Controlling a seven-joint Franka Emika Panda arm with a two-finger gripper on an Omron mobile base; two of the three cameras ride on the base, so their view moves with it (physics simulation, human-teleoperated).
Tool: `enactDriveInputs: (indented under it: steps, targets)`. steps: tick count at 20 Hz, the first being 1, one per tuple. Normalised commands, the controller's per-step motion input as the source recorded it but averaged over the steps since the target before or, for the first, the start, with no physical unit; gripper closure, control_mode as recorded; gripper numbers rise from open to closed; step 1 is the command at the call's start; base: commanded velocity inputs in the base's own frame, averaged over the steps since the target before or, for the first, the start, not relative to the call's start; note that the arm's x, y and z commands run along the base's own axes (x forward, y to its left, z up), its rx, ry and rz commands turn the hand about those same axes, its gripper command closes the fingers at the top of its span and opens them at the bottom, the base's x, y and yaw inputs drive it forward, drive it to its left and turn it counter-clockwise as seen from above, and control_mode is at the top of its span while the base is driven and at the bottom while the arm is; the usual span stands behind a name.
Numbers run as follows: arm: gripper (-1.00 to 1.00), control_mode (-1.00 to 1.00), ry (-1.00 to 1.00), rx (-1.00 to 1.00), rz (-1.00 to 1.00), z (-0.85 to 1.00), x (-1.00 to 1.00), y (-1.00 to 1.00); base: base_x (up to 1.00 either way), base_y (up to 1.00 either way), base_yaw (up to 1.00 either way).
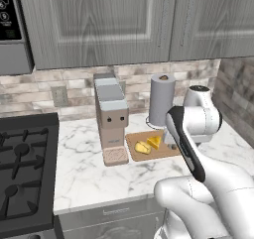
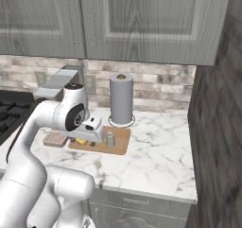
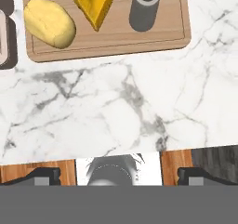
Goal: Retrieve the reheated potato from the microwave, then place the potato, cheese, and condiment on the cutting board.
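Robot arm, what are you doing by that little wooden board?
The white robot arm is holding nothing. Its pincer is wide open above the marble counter, just off the cutting board. On the board lie the potato, the cheese and a small grey condiment shaker, side by side. All three foods look to be in place, so the job seems about finished.

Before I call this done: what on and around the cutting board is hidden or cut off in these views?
- Left base view: the arm covers the right end of the cutting board, hiding the condiment there.
- Right base view: the hand hides the cheese and most of the potato; the condiment shows.
- Hand view: the top edge crops the cheese and the condiment's cap; the board's far edge is out of frame.
- Gripper: tips barely visible, jaws wide apart.
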Motion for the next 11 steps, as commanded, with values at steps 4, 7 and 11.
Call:
enactDriveInputs:
  steps: [4,7,11]
  targets:
    - [-1.0,-1.0,0.0,0.0,0.07,0.33,-0.41,0.1,0.0,0.0,0.0]
    - [-1.0,-1.0,0.0,0.0,0.05,0.28,-0.41,0.09,0.0,0.0,0.0]
    - [-1.0,-1.0,0.0,0.0,0.02,0.25,-0.4,0.1,0.0,0.0,0.0]
